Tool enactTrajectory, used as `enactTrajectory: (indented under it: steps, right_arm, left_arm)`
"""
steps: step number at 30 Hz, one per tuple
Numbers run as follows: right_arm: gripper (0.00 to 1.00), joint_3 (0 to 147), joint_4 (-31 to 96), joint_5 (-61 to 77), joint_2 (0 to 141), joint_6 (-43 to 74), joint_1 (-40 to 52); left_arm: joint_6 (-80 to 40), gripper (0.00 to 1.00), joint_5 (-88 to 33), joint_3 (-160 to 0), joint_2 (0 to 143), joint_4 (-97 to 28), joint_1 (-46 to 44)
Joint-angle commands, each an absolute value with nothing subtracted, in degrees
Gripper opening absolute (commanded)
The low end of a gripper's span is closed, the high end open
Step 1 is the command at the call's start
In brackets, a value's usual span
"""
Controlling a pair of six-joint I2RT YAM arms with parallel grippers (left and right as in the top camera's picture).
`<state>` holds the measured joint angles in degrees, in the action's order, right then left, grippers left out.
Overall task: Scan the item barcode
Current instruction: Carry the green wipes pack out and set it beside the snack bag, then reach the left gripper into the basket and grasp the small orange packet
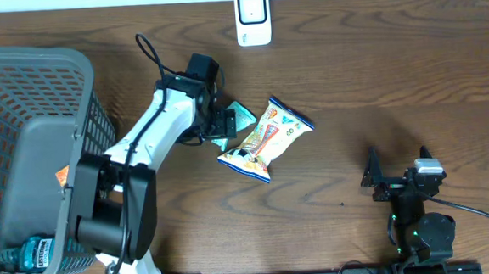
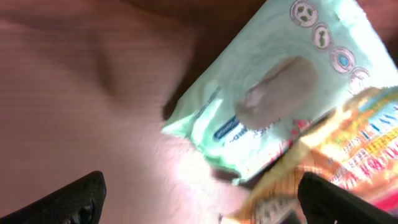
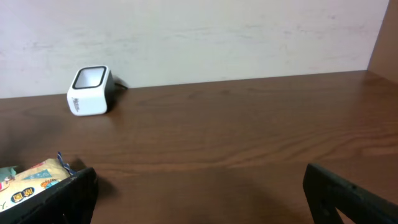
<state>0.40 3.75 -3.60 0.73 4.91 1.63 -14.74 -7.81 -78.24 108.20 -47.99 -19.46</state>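
Note:
A mint-green flat packet [image 1: 238, 116] lies on the wooden table, its right edge tucked under an orange and yellow snack bag [image 1: 266, 139]. My left gripper [image 1: 224, 126] hovers at the packet's left side, open and holding nothing. In the left wrist view the packet [image 2: 267, 106] and the snack bag [image 2: 351, 146] fill the right half, blurred, while the gripper [image 2: 199, 205] has its fingers wide apart. The white barcode scanner [image 1: 252, 17] stands at the back edge. My right gripper [image 1: 373, 180] rests open at the front right, empty [image 3: 202, 205]. No barcode shows on the packet.
A grey wire basket [image 1: 52, 57] stands at the left with a blue bottle [image 1: 32, 252] inside. The scanner [image 3: 90, 91] sits against the pale back wall, and the snack bag's end [image 3: 28, 180] shows at the lower left.

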Motion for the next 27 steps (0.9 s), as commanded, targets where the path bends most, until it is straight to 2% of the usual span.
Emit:
enactTrajectory:
  steps: [1, 19, 27]
  right_arm:
    - [0.99, 0.30, 3.92, -3.49, 0.56, 3.99, 1.91]
    - [0.99, 0.32, 3.92, -3.49, 0.56, 3.99, 1.91]
    - [0.99, 0.30, 3.92, -3.49, 0.56, 3.99, 1.91]
  left_arm:
    - [-13.54, 0.98, -1.76, -82.48, 101.14, -51.79, -19.31]
    - [-12.05, 0.98, 7.64, -82.83, 59.57, -57.45, -19.31]
    - [-12.95, 0.98, 28.62, -82.89, 48.29, -58.33, -18.83]
